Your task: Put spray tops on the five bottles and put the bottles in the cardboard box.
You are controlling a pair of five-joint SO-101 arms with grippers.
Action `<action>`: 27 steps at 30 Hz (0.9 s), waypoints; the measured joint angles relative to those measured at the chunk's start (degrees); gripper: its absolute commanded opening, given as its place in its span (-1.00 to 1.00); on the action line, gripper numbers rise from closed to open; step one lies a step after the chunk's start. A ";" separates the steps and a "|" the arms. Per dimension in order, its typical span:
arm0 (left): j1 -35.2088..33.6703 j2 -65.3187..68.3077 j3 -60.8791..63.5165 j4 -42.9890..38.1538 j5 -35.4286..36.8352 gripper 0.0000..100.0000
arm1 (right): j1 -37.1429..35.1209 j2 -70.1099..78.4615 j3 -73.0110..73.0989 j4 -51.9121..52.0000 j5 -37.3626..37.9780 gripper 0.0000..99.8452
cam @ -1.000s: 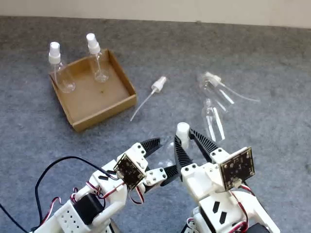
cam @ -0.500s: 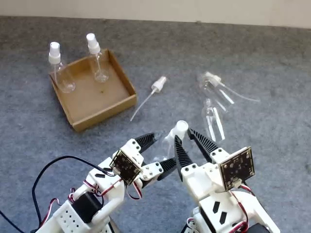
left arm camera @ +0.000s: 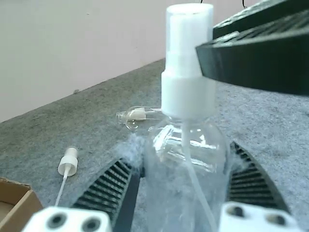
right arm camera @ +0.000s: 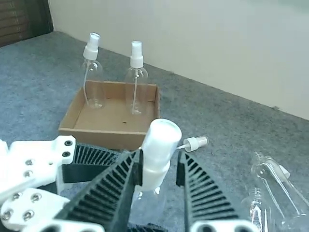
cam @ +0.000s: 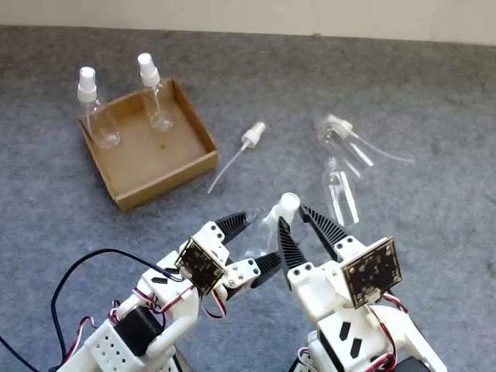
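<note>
Your left jaws grip the third bottle upright, and your right jaws are part open around its spray top. Two capped bottles stand in the cardboard box. Beyond both jaws, two more bottles and two loose tops lie on the surface, apparently awaiting assembly.

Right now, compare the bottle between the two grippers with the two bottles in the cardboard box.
The held bottle is outside the cardboard box; the boxed bottles stand inside it. The held bottle is clamped, left gripper on its body, right gripper part open around its spray top; the boxed bottles stand free. All three are clear, upright and topped.
</note>
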 measured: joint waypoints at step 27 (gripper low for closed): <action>-12.66 -0.09 -0.09 -6.68 0.00 -0.69 | 0.26 0.00 0.53 0.44 1.23 -0.79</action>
